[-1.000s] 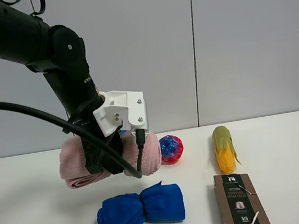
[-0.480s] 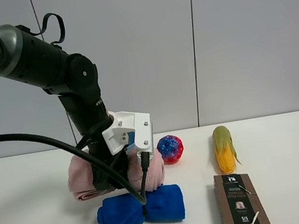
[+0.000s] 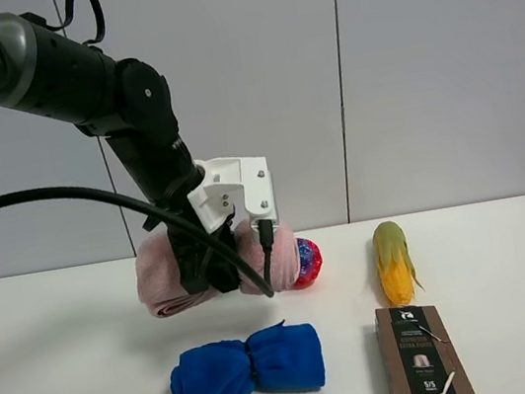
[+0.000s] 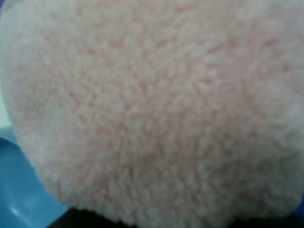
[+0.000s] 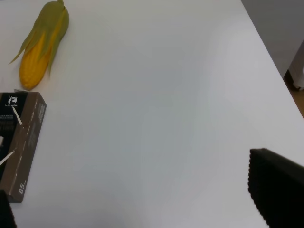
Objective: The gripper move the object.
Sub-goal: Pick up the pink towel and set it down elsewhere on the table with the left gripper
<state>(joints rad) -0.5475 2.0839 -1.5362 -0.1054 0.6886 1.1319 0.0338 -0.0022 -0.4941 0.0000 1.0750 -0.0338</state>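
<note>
My left gripper (image 3: 210, 268) is shut on the pale-pink rolled towel (image 3: 163, 277) at its middle and holds it off the white table (image 3: 73, 387), tilted, above and behind the blue towel. Its black jaws are mostly hidden by the towel and a black cable. The white mount block (image 3: 234, 193) sits just above. In the left wrist view the pink towel (image 4: 152, 109) fills nearly the whole picture. My right gripper (image 5: 142, 209) is open and empty over bare table; two black fingertips show at the picture's edges. It is out of the exterior view.
A blue rolled towel (image 3: 247, 366) lies at the front, below the pink one. A red-and-blue ball (image 3: 309, 261) sits just right of the held towel. A corn cob (image 3: 393, 261) (image 5: 40, 42) and a brown box (image 3: 423, 356) (image 5: 19, 152) lie to the right.
The left arm dipped with the pink towel towards the blue towel, then rose again and shifted right, so the towel now hangs higher and close to the ball.
</note>
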